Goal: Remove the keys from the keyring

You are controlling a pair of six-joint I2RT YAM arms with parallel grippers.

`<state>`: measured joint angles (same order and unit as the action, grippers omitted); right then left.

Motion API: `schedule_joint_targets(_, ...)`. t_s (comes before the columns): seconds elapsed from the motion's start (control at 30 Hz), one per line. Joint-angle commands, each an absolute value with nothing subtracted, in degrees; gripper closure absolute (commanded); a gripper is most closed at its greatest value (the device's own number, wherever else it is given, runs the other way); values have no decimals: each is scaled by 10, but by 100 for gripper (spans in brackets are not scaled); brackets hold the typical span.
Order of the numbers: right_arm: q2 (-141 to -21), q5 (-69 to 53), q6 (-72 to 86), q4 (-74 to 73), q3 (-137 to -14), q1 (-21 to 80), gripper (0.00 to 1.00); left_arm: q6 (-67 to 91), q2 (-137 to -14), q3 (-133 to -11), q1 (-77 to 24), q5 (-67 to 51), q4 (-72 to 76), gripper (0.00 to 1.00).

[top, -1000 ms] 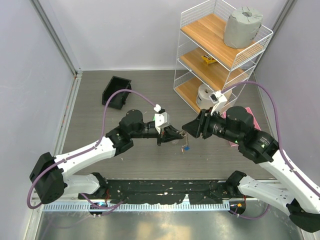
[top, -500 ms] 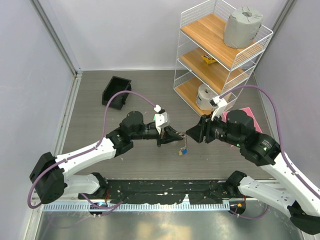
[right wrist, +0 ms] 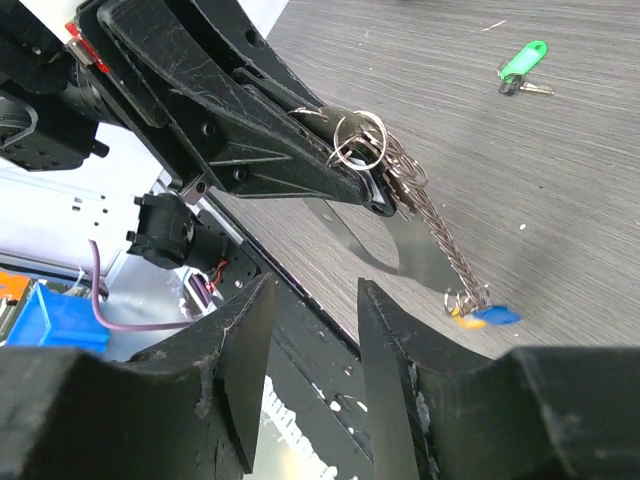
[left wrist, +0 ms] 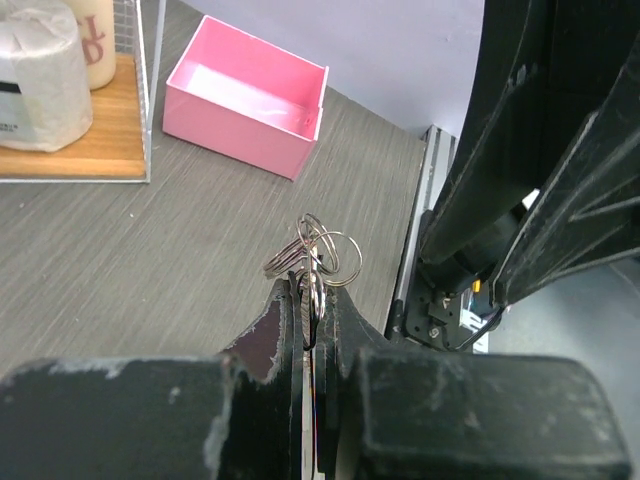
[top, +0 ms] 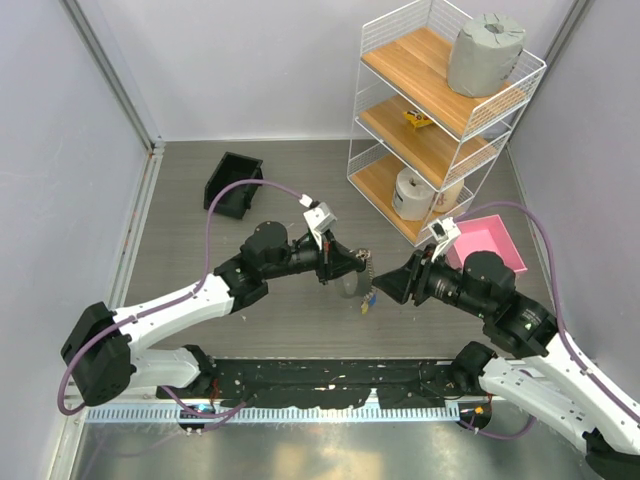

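My left gripper (top: 358, 268) is shut on the keyring (left wrist: 315, 255), a cluster of thin silver wire rings sticking out past its tips (left wrist: 312, 290). The right wrist view shows the same keyring (right wrist: 358, 140) with a silver link chain (right wrist: 440, 245) hanging from it. At the chain's end dangle the keys, one blue (right wrist: 497, 316) and one yellow (right wrist: 462, 320), well above the floor; from above the keys (top: 368, 300) are a small speck. My right gripper (top: 385, 287) faces the left one, open (right wrist: 315, 285) with nothing between its fingers. The keys hang in front of it.
A green-tagged key (right wrist: 522, 62) lies alone on the grey floor. A pink tray (top: 485, 245) sits behind my right arm beside the white wire shelf (top: 440, 120), which holds paper rolls. A black bin (top: 233, 183) stands at the back left.
My right arm has drawn back toward the near right, uncovering the pink tray. My left gripper has turned with the keyring, the keys swinging beneath it.
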<state>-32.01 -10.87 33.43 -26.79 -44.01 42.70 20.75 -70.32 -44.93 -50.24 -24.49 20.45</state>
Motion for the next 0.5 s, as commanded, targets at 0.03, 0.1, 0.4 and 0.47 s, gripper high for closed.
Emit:
schedule_joint_targets(0.03, -324, -131, 356, -169, -419, 431, 55, 272, -678, -485, -504, -219, 217, 100)
schedule_joint_targets(0.1, -328, -131, 350, -157, -413, 431, 54, 278, -672, -494, -504, -217, 198, 100)
schedule_joint_targets(0.4, -346, -131, 333, -141, -416, 432, 46, 296, -667, -523, -504, -236, 148, 100)
schedule_joint_targets(0.47, -352, -134, 329, -138, -417, 432, 46, 301, -669, -523, -504, -244, 149, 100)
